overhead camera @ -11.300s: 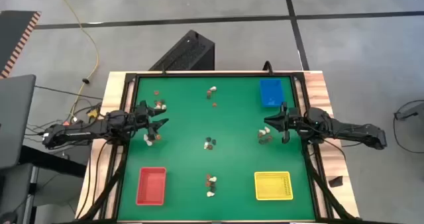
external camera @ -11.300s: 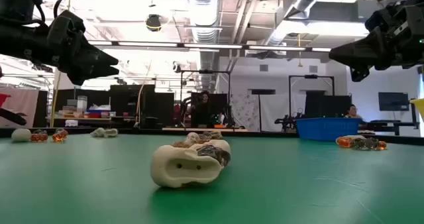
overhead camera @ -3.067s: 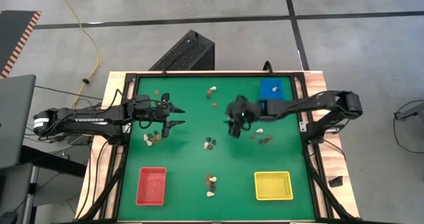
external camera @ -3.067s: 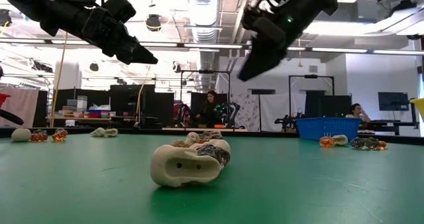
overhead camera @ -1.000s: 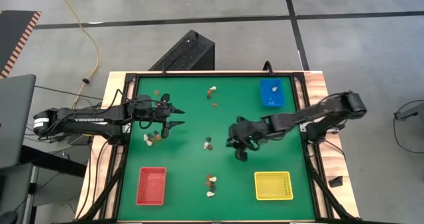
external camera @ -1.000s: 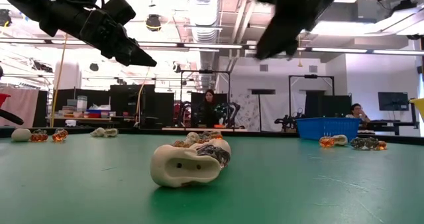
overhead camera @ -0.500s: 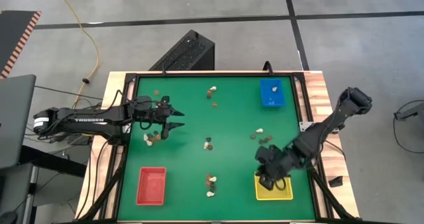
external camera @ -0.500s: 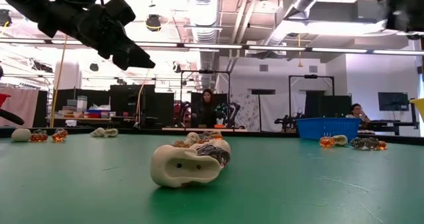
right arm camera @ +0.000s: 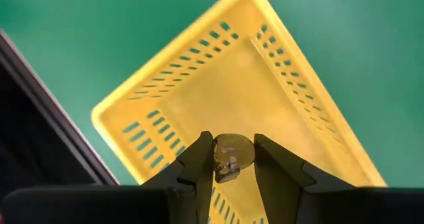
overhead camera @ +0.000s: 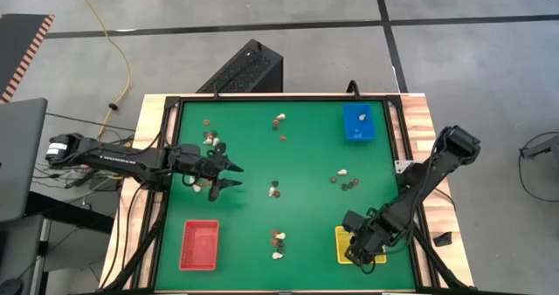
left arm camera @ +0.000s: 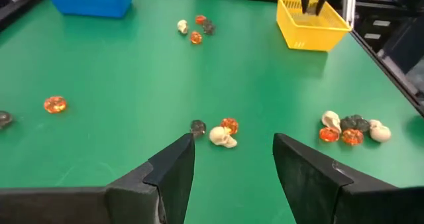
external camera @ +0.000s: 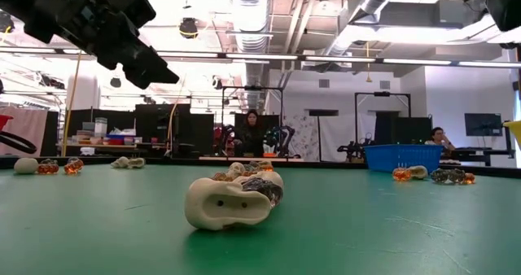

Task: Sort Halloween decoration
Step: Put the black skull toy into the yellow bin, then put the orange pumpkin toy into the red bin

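Note:
Small Halloween trinkets lie in clusters on the green mat: one near the left arm (overhead camera: 210,140), one mid-table (overhead camera: 275,188), one at the near middle (overhead camera: 278,238) and one at the right (overhead camera: 348,183). My right gripper (overhead camera: 360,248) hangs over the yellow tray (overhead camera: 377,236), shut on a dark brown trinket (right arm camera: 233,154). My left gripper (overhead camera: 231,174) is open above the mat at the left. In its wrist view a whitish skull (left arm camera: 223,138), an orange piece and a dark piece lie ahead, between its fingers (left arm camera: 173,172), untouched. My right gripper pinches the dark brown trinket by its two opposite sides (right arm camera: 218,159) between the two fingertips (right arm camera: 199,159). The fingers come from above, pointing steeply down. The trinket hangs clear, above the yellow tray's floor (right arm camera: 199,105).
A blue tray (overhead camera: 358,125) at the far right holds a whitish piece. A red tray (overhead camera: 199,244) sits at the near left. A raised black frame edges the mat. In the low view a whitish skull (external camera: 228,206) lies close to the camera.
My right gripper has swept from mid-table toward the near right corner, sinking, rolling and tipping downward, and now stands over the yellow tray. My left gripper has swung a little toward the near edge, staying open.

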Controlling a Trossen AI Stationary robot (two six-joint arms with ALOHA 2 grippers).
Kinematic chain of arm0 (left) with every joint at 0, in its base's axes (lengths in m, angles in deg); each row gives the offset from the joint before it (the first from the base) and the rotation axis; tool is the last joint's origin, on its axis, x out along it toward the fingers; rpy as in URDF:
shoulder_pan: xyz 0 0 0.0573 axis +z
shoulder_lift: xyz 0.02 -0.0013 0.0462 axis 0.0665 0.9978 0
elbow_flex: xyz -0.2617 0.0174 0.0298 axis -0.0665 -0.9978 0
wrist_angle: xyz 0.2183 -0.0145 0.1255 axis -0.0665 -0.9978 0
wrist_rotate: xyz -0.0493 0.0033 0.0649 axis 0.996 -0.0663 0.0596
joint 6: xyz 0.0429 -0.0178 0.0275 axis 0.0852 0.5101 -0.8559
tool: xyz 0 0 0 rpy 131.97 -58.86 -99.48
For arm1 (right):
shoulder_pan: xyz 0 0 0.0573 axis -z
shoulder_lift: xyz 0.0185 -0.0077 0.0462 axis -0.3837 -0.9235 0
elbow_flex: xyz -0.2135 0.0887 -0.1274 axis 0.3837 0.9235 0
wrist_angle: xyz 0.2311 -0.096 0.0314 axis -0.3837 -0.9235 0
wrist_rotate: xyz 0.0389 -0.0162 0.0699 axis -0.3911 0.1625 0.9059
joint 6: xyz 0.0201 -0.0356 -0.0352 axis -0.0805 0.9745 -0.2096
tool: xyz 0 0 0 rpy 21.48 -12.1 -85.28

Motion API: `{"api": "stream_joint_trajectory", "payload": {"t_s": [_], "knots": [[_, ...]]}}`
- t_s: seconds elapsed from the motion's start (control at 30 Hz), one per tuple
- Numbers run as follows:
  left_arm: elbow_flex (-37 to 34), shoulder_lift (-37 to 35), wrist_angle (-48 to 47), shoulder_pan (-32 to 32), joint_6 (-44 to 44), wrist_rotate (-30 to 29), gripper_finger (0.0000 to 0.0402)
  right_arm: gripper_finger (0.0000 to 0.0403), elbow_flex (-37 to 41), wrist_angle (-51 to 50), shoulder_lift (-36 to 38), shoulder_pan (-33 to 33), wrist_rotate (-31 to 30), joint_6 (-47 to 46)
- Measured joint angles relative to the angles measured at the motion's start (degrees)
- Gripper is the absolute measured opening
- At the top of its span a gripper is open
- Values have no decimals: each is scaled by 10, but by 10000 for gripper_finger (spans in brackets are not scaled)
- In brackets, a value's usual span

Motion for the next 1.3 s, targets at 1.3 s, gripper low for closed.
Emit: {"api": "stream_joint_trajectory", "payload": {"t_s": [1.3], "knots": [[0, 0, 34, -51, -10, -42, 194, 215, 0, 484, -133, 275, -228, 599]]}}
